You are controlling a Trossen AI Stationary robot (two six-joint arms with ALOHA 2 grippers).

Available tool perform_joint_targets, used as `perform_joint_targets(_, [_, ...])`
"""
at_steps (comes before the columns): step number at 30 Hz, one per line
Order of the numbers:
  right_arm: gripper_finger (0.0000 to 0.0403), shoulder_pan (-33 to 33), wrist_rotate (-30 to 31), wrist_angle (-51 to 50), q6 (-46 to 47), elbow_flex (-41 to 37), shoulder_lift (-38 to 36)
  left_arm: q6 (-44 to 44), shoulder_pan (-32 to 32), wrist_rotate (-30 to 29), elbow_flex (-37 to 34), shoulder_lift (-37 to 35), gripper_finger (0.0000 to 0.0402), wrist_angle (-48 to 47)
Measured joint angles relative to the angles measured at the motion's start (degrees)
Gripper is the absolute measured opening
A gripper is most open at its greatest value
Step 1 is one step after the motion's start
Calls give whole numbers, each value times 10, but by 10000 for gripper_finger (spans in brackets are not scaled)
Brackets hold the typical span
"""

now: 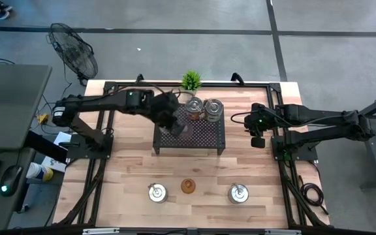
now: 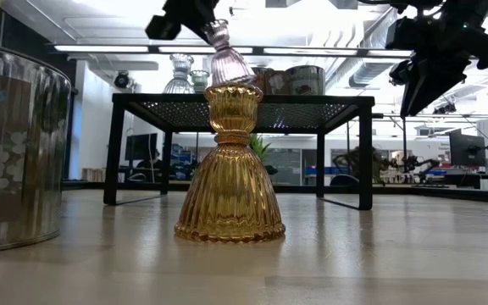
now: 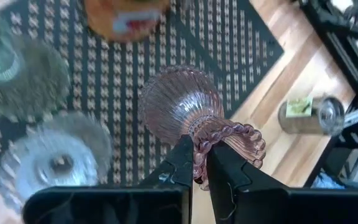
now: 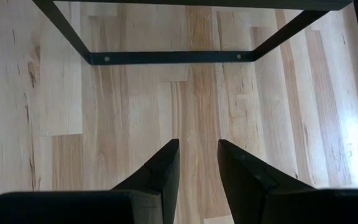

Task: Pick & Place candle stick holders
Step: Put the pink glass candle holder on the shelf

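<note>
On the worktop (image 1: 129, 170), your left pincer (image 3: 199, 163) grips a pink holder (image 3: 188, 112) over the rack (image 1: 204, 134); your right pincer (image 4: 197, 163) waits open.

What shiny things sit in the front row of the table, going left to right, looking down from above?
Silver-topped jar → amber glass holder → another silver-topped jar.

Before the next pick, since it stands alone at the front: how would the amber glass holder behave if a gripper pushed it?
The amber holder looks like ribbed glass, so probably fragile and slick. Its wide flared base suggests it would slide rather than tip if pushed low; pushed at its narrow waist, it might topple.
</note>
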Motion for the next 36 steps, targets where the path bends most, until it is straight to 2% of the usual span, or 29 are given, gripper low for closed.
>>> perform_joint_targets(10, [101, 0, 3, 2, -9, 0, 0, 39, 60, 31, 0, 0, 15, 4])
perform_joint_targets(26, [101, 0, 3, 7, -9, 0, 0, 43, 65, 64, 2, 6, 15, 15])
perform_joint_targets(30, [101, 0, 3, 7, -8, 0, 0, 56, 65, 51, 51, 8, 15, -17])
perform_joint_targets(36, [101, 0, 2, 7, -7, 0, 0, 85, 65, 45, 191, 68, 15, -119])
